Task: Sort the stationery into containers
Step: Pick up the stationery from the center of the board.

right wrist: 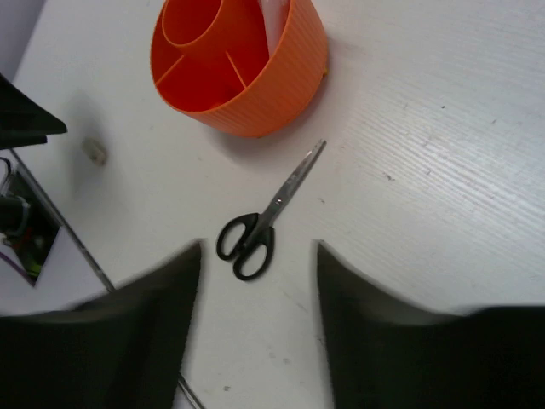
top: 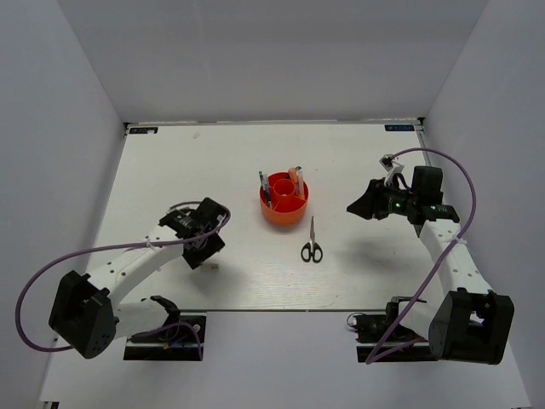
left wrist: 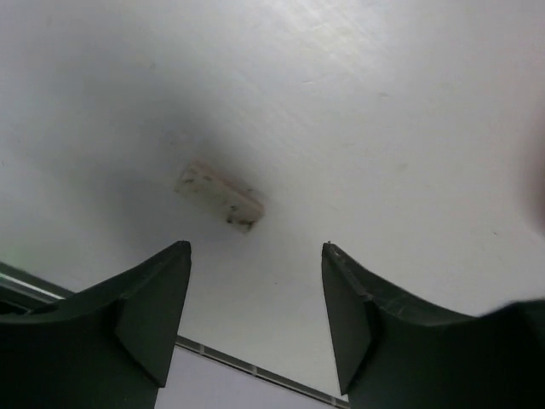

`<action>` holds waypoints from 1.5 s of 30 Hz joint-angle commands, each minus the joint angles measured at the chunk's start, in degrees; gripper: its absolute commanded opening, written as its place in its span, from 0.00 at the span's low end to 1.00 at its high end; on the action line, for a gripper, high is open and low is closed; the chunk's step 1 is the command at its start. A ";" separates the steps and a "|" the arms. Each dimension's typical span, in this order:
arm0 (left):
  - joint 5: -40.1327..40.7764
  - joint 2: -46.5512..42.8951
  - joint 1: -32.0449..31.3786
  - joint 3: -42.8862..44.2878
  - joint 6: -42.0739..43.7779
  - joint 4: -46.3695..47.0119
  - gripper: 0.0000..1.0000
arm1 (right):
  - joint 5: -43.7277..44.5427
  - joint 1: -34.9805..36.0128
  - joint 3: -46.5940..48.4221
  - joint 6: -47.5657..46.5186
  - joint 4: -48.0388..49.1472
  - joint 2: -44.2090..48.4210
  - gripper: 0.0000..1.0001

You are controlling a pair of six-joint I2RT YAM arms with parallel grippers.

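the scissors [right wrist: 271,210] lay flat on the table [right wrist: 443,153], long axis running near to far, blade tips beside the tub [right wrist: 255,94], handles nearer the arms. the right pincer [top: 355,208] hung spread and empty to their right, not touching. the left pincer [left wrist: 255,251], also spread, was well apart.

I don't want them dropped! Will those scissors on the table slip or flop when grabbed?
The scissors lie flat and closed, so they probably won't roll. Their thin shiny blades look slippery; the black handles likely grip better. Held by one handle, they might swing open.
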State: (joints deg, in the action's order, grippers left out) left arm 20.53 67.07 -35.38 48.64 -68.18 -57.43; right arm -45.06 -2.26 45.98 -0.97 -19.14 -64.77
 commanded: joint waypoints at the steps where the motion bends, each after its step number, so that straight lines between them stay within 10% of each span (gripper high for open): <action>1: -5.67 0.43 2.67 -3.28 -15.91 2.32 0.66 | -1.17 -0.55 0.25 0.44 0.68 0.00 0.41; 3: -6.56 0.87 2.86 -6.01 -18.72 5.72 0.61 | -0.73 -0.55 -0.09 0.62 0.94 0.08 0.15; 21: -8.67 8.43 7.07 -9.53 -22.34 8.39 0.62 | -1.00 -1.25 -0.27 0.71 1.12 0.17 0.24; 29: -9.11 12.47 9.53 -9.88 -21.38 8.91 0.31 | -1.35 -1.95 -0.19 2.46 1.21 0.44 0.24; 45: -11.13 12.47 9.63 -12.60 -18.92 9.53 0.56 | -2.75 -2.92 -0.10 3.17 1.29 0.26 0.24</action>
State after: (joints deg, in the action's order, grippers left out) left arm 6.76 78.83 -25.61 38.98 -81.25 -50.11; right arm -46.22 -4.75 45.93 1.43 -19.20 -64.79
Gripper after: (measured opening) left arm 0.556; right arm 0.234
